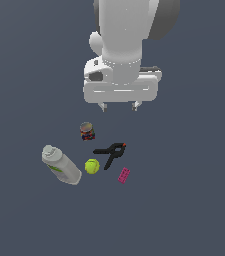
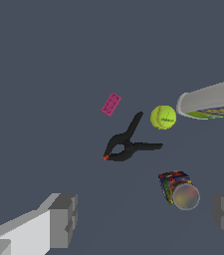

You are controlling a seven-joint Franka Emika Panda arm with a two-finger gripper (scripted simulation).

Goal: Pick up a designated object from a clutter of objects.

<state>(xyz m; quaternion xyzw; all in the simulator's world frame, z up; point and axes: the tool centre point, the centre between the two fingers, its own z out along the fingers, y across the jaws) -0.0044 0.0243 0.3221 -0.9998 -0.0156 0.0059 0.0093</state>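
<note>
The black spring clamp (image 1: pixel 111 154) lies flat on the grey floor, its handles splayed toward the tennis ball and its orange-red tip pointing away. It also shows in the wrist view (image 2: pixel 126 144). The yellow-green tennis ball (image 1: pixel 92 166) (image 2: pixel 163 117) sits right beside one handle. The pink studded brick (image 1: pixel 124 175) (image 2: pixel 111 104) lies a little apart from the clamp. My gripper (image 1: pixel 119 106) (image 2: pixel 143 214) hangs open and empty well above the clutter, apart from the clamp, with the small can between its fingers in the wrist view.
A small dark can (image 1: pixel 87 131) (image 2: pixel 178 188) lies close to the clamp. A grey-white bottle with green label (image 1: pixel 61 165) (image 2: pixel 210 101) stands upright beyond the ball, at the exterior view's left.
</note>
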